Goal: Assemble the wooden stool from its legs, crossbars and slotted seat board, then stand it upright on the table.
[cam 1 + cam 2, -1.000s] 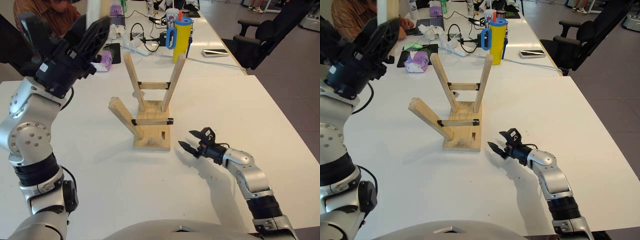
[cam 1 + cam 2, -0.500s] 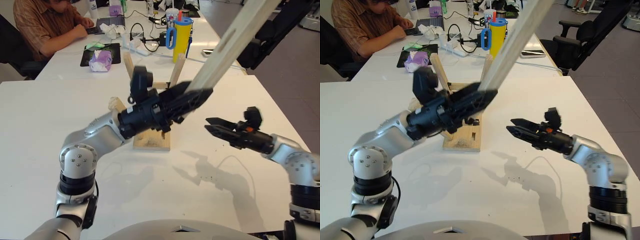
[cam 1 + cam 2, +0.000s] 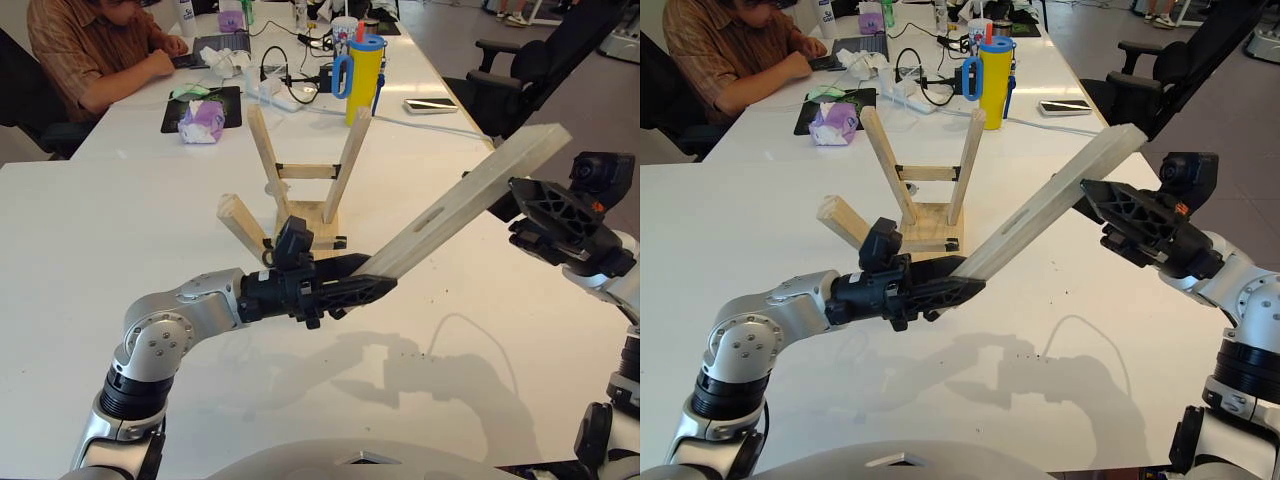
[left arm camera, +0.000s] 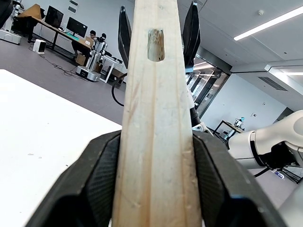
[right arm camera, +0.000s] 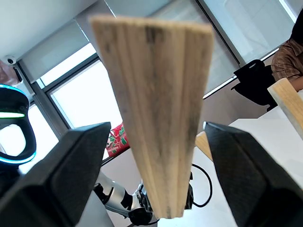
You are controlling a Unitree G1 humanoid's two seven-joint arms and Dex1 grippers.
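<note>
A long wooden leg [image 3: 455, 205] with a slot in its face slants up over the table. My left gripper [image 3: 372, 286] is shut on its lower end, its pads [image 4: 102, 184] pressed to both sides. My right gripper [image 3: 517, 210] is open at the leg's upper end [image 5: 156, 104], with its fingers [image 5: 71, 175] on either side and a gap to the wood. The partly built stool [image 3: 300, 225] lies seat-down behind my left gripper. Three of its legs point up, the back two joined by a crossbar.
A yellow bottle [image 3: 364, 78] with a blue handle, cables and a phone [image 3: 431, 105] lie at the back of the table. A purple wad [image 3: 204, 121] sits on the far table where a person works. An office chair [image 3: 520, 70] stands at the back right.
My left arm swung the leg down from high on the left to low over the table's middle. My right gripper rose from the tabletop to the leg's upper end.
</note>
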